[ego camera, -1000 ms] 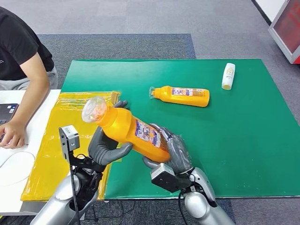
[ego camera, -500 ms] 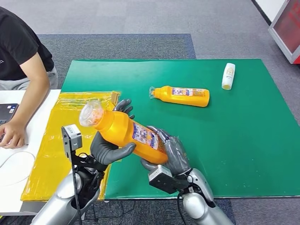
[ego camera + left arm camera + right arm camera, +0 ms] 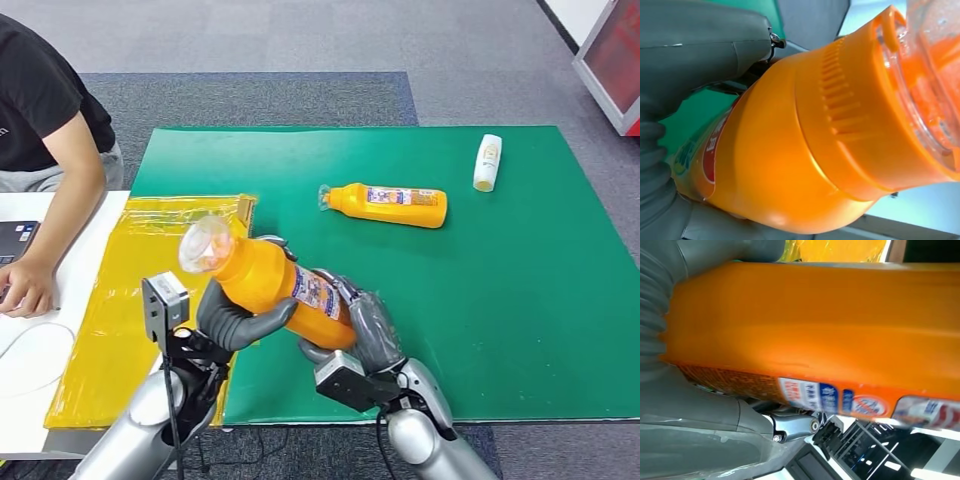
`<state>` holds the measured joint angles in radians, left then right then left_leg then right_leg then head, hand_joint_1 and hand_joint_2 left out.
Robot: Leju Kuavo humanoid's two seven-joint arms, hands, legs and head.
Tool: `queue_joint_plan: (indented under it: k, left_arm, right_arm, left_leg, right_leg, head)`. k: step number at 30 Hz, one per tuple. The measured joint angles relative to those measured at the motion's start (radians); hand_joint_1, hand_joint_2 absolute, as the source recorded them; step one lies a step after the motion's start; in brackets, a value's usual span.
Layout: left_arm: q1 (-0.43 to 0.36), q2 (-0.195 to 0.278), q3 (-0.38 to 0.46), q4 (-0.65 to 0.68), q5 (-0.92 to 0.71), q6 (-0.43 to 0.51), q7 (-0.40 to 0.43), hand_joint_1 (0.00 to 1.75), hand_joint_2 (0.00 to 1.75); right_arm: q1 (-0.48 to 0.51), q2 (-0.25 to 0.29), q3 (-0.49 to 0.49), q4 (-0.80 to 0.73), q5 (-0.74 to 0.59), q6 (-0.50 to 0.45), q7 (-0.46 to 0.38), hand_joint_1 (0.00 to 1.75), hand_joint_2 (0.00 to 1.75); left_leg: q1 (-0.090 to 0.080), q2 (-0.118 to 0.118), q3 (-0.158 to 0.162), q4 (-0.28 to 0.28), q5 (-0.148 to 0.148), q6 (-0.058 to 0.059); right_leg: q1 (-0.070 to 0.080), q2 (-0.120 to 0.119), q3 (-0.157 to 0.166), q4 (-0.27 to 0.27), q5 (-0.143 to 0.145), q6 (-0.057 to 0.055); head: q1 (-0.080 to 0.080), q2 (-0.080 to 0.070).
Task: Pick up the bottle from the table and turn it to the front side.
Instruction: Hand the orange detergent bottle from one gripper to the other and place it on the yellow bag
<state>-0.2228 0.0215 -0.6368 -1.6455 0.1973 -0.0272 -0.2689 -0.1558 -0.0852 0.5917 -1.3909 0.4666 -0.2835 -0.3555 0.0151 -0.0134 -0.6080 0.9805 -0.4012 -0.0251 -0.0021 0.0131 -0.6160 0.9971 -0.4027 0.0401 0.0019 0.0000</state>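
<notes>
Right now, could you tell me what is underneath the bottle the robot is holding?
Both hands: the left hand cups the bottle near its neck, the right hand grips its base. Below lie the green mat and yellow sheet; the bottle's underside is hidden.

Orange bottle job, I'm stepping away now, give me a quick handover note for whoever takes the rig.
Left hand: grips the orange plastic bottle with the clear cap near its neck.
Right hand: holds the bottle's base end.
Bottle: lifted off the green mat, tilted, cap toward the yellow sheet.
Done: pickup.
Left: confirm the label faces front; part of it shows on top.
A second orange bottle and a small white bottle lie on the mat. A person's arm rests at the table's left.
</notes>
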Motion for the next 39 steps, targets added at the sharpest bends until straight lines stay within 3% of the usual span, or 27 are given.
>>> queue_joint_plan:
  k: [4, 8, 12, 21, 39]
  left_arm:
    - [-0.012, 0.001, -0.007, 0.002, -0.068, 0.017, -0.016, 1.75, 1.75]
    - [-0.014, 0.007, -0.007, 0.002, -0.145, 0.039, -0.032, 1.75, 1.75]
    - [-0.017, 0.026, -0.003, 0.001, -0.245, 0.077, -0.037, 1.75, 1.75]
    - [-0.033, 0.088, 0.011, 0.001, -0.646, 0.143, 0.021, 1.75, 1.75]
    - [-0.028, 0.142, 0.014, 0.005, -0.836, 0.053, 0.126, 1.75, 1.75]
  right_arm:
    - [0.0, 0.004, 0.003, 0.002, -0.002, 0.0, -0.002, 0.59, 1.75]
    - [0.0, 0.006, 0.004, 0.002, -0.006, 0.0, -0.001, 0.41, 1.75]
    - [0.0, 0.007, 0.005, 0.002, -0.007, 0.0, -0.003, 0.03, 1.75]
    - [0.002, 0.015, 0.0, 0.002, -0.002, 0.031, 0.003, 0.0, 1.75]
    - [0.039, 0.026, -0.057, 0.001, 0.027, 0.083, 0.026, 0.0, 1.75]
  left_leg:
    - [0.0, 0.0, 0.0, 0.0, 0.0, 0.0]
    - [0.0, 0.0, 0.0, 0.0, 0.0, 0.0]
    - [0.0, 0.0, 0.0, 0.0, 0.0, 0.0]
    - [0.0, 0.0, 0.0, 0.0, 0.0, 0.0]
    - [0.0, 0.0, -0.001, 0.0, 0.0, 0.0]
  right_leg:
    - [0.0, 0.0, 0.0, 0.0, 0.0, 0.0]
    - [0.0, 0.0, 0.0, 0.0, 0.0, 0.0]
    - [0.0, 0.0, -0.001, 0.0, 0.0, 0.0]
    - [0.0, 0.0, -0.001, 0.0, 0.0, 0.0]
    - [0.0, 0.0, -0.002, 0.0, 0.0, 0.0]
  head:
    - [0.0, 0.0]
    - [0.0, 0.0]
    - [0.0, 0.0]
    - [0.0, 0.0]
    - [0.0, 0.0]
